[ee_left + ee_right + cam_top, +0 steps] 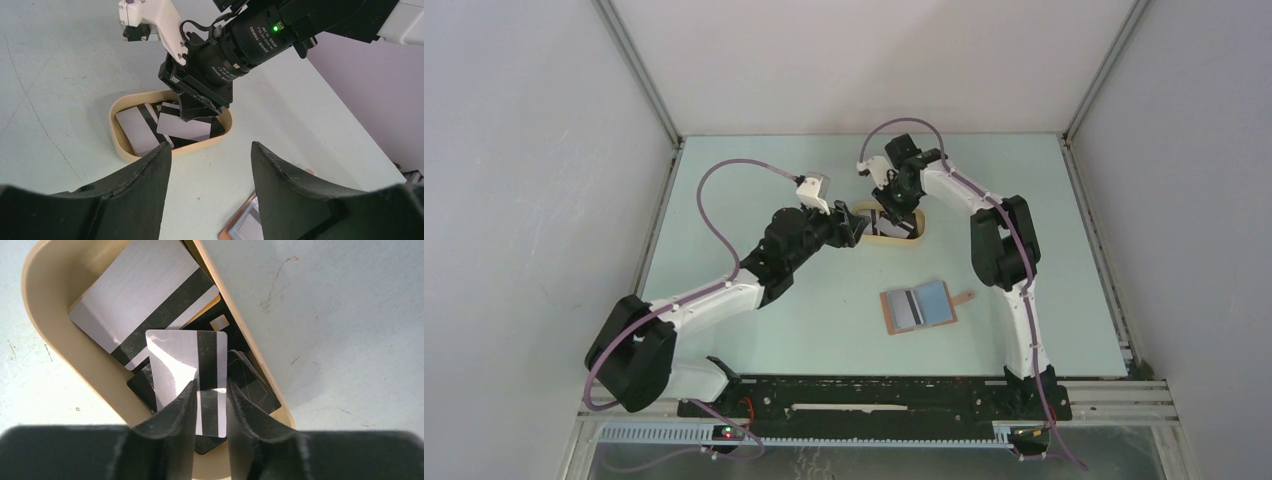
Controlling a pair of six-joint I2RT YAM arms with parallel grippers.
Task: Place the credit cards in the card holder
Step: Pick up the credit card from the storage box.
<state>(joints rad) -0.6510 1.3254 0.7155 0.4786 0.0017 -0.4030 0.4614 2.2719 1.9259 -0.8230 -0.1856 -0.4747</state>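
The credit cards lie stacked in an oval beige tray [45, 325]. They include a large whitish striped card [135, 300], a smaller whitish striped card [172, 355] and black cards [255, 385]. My right gripper [210, 387] reaches down into the tray. Its jaws are close together with a narrow gap between them, right over the smaller striped card. The card holder [919, 307] lies open on the table near the front, blue pockets up, with a card in its left side. My left gripper [210, 150] hovers open and holds nothing, just left of the tray [120, 145].
Both arms meet at the tray [894, 241] in the middle back of the pale green table. In the left wrist view a corner of the card holder [245, 227] shows low right. White walls and metal rails enclose the table.
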